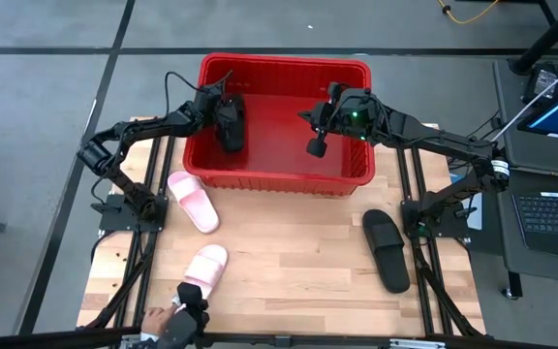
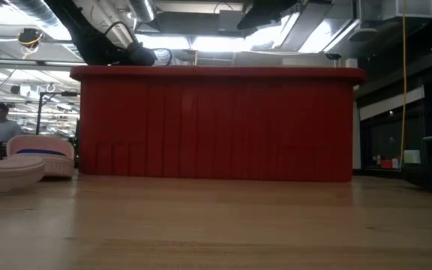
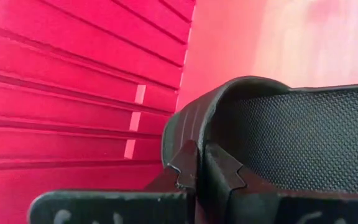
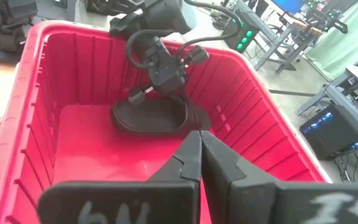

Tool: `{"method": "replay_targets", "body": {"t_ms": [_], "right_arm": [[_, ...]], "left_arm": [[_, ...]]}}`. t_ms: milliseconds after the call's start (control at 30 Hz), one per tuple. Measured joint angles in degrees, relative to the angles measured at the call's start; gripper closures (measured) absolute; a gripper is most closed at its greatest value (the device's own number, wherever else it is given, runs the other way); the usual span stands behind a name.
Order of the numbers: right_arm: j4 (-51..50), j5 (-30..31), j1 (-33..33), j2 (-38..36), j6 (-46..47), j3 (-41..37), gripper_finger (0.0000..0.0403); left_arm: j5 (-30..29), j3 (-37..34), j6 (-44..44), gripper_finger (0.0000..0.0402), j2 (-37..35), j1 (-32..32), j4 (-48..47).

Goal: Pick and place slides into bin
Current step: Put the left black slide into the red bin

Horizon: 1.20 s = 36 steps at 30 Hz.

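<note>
The red bin [image 1: 356, 179] stands at the table's far middle; it also fills the low view [image 2: 216, 124]. My left gripper [image 1: 227, 114] reaches down into the bin's left part and is shut on one black slide [image 4: 154, 115]. My right gripper [image 1: 316, 145] hangs shut and empty over the bin's middle; its fingers show in the right wrist view [image 4: 199, 152]. The other black slide [image 1: 386, 249] lies flat on the table at the right. Two pale pink slides [image 1: 194, 201] [image 1: 206, 269] lie on the table at the left, in front of the bin. My left gripper pinches the black slide's raised rim [image 3: 194, 134] at one rounded end, between its two fingers [image 3: 225, 168], beside the textured footbed [image 3: 303, 143]. The fingers come from above, pointing down into the bin. The slide lies about level, low by the bin's floor [image 4: 92, 146].
A person's hand [image 1: 163, 318] shows at the table's near edge by the nearer pink slide. The bin's thick rim [image 1: 284, 61] and ribbed walls [image 3: 73, 93] stand close around my left gripper. Bare wood lies between the pink slides and the black one.
</note>
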Motion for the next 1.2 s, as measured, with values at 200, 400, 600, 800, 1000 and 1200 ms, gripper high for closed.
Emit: {"method": "replay_targets", "body": {"t_ms": [200, 400, 600, 800, 1000, 1200], "right_arm": [[-0.2, 0.0, 0.0, 0.0, 0.0, 0.0, 0.0394], [-0.5, 0.0, 0.0, 0.0, 0.0, 0.0, 0.0394], [-1.6, 0.0, 0.0, 0.0, 0.9, 0.0, 0.0394], [-2.4, 0.0, 0.0, 0.0, 1.8, 0.0, 0.0394], [-2.5, 0.0, 0.0, 0.0, 1.8, 0.0, 0.0394], [-2.5, 0.0, 0.0, 0.0, 1.8, 0.0, 0.0394]], "left_arm": [[-0.2, 0.0, 1.6, 0.0398, 0.1, 0.0, 0.3], [-0.3, -0.1, 2.5, 0.0394, 0.2, 0.0, 0.2], [0.7, -0.2, 2.5, 0.0376, 0.2, 0.0, -0.1], [1.0, -0.2, 2.5, 0.0355, 0.3, -0.2, -0.2], [0.9, -0.2, 2.5, 0.0334, 0.3, -0.2, -0.2], [0.5, -0.3, 2.6, 0.0314, 0.3, -0.3, -0.1]]}}
